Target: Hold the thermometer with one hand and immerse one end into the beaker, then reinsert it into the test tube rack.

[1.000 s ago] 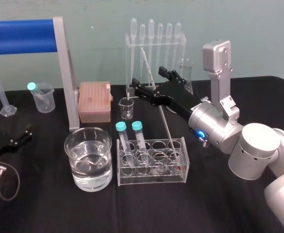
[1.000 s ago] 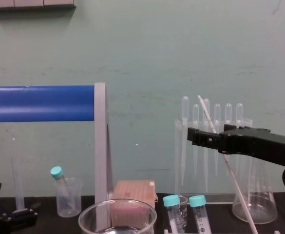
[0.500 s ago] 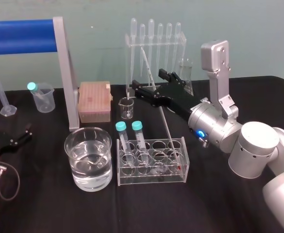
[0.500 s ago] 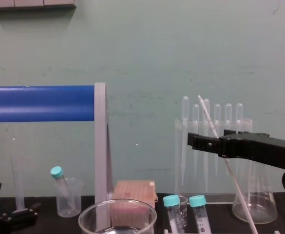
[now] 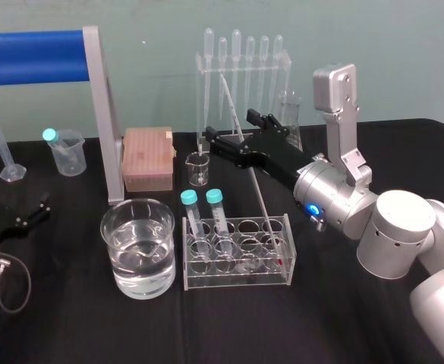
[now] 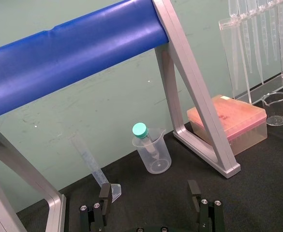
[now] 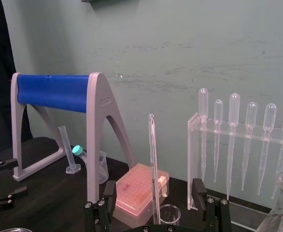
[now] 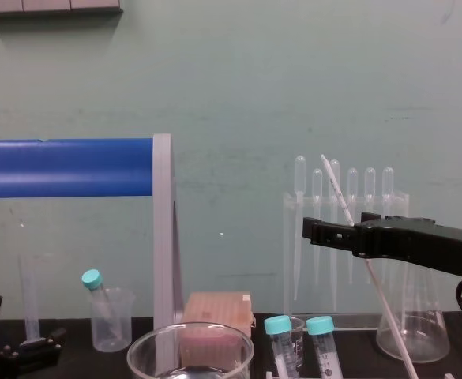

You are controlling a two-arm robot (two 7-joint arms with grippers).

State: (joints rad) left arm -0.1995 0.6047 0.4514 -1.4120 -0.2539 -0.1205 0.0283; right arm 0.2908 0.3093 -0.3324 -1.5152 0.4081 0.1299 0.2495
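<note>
Over the last second I kept my right gripper (image 5: 228, 125) almost still, with the thermometer (image 5: 259, 196) standing between my two fingers. In the right wrist view the rod ran straight up the gap, with both fingers spread wide and neither one touching it. The thermometer itself had not moved: it leaned in the test tube rack (image 5: 240, 279), its red tip down in the rightmost compartments, beside the two blue-capped tubes. The beaker (image 5: 134, 258) of water stood just left of the rack. I judged the grasp was lined up but not made, so closing on the rod came next, before any lift. My left gripper (image 5: 24, 216) lay parked on the table at far left, fingers released.
</note>
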